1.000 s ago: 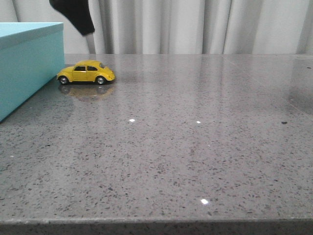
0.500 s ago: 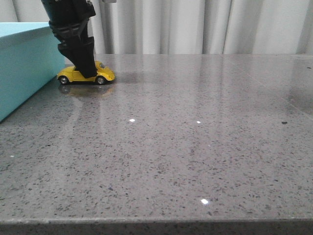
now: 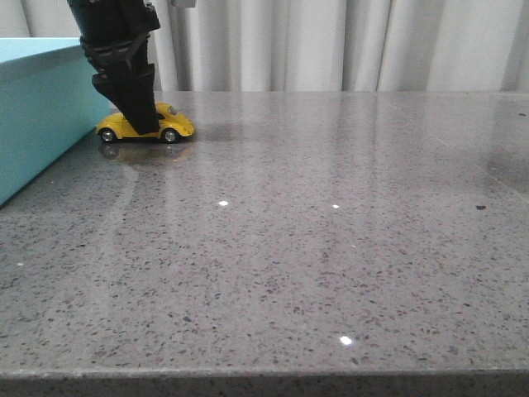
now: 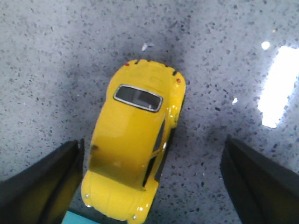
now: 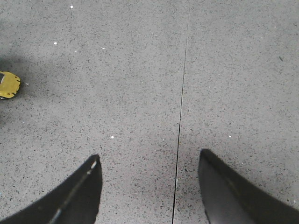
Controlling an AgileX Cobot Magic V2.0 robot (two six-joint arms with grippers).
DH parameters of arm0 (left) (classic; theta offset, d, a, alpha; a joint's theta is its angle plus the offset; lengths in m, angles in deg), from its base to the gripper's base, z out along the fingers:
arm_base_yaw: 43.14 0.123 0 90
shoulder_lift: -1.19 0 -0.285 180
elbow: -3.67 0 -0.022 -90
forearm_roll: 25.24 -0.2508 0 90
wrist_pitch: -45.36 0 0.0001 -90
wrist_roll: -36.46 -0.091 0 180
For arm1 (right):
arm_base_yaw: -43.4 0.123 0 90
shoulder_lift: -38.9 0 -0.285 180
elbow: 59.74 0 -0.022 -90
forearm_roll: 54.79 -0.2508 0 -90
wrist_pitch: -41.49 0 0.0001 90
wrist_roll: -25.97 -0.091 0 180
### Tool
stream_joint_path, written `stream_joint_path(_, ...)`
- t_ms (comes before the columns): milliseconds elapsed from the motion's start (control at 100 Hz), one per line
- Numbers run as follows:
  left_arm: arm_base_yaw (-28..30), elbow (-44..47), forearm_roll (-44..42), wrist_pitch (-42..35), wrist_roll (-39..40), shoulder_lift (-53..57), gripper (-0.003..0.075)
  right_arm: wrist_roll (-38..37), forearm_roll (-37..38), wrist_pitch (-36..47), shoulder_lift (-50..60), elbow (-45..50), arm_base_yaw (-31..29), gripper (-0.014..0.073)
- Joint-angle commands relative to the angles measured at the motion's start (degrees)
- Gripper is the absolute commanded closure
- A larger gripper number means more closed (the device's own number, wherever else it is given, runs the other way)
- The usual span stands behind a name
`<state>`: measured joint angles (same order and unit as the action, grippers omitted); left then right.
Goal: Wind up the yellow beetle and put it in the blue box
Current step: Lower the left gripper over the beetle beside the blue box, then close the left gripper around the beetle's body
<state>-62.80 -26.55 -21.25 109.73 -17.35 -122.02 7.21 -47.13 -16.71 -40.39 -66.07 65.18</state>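
The yellow beetle stands on its wheels on the grey table, just right of the blue box. My left gripper has come down from above and hides the car's middle in the front view. In the left wrist view the left gripper is open and straddles the beetle. One finger is close beside the car's side, and the other finger stands well apart from it. My right gripper is open over bare table, with the beetle far off at the view's edge.
The grey speckled table runs wide to the right and front of the car. A thin seam crosses the tabletop under the right gripper. White curtains hang behind the table. A sliver of turquoise box shows beside the car's nose.
My left gripper has dropped from above the table down over the beetle. The car has stayed in place.
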Motion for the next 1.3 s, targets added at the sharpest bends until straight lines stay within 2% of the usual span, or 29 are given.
stream_joint_path(0,-0.3,-1.9,0.6,-1.1,0.0,3.4,0.0153,0.8,0.8,3.9,1.7,-1.2,0.0,0.0140)
stream_joint_path(580,-0.2,-1.9,0.5,-0.3,0.0,2.4,0.0157,0.8,0.8,3.9,1.7,-1.2,0.0,0.0140)
stream_joint_path(940,-0.2,-1.9,0.3,0.3,0.0,2.4,0.0401,0.8,0.8,3.9,1.7,-1.2,0.0,0.0140)
stream_joint_path(1290,-0.2,-2.2,-0.8,0.9,0.0,2.4,0.0512,0.8,0.8,3.9,1.7,-1.2,0.0,0.0140)
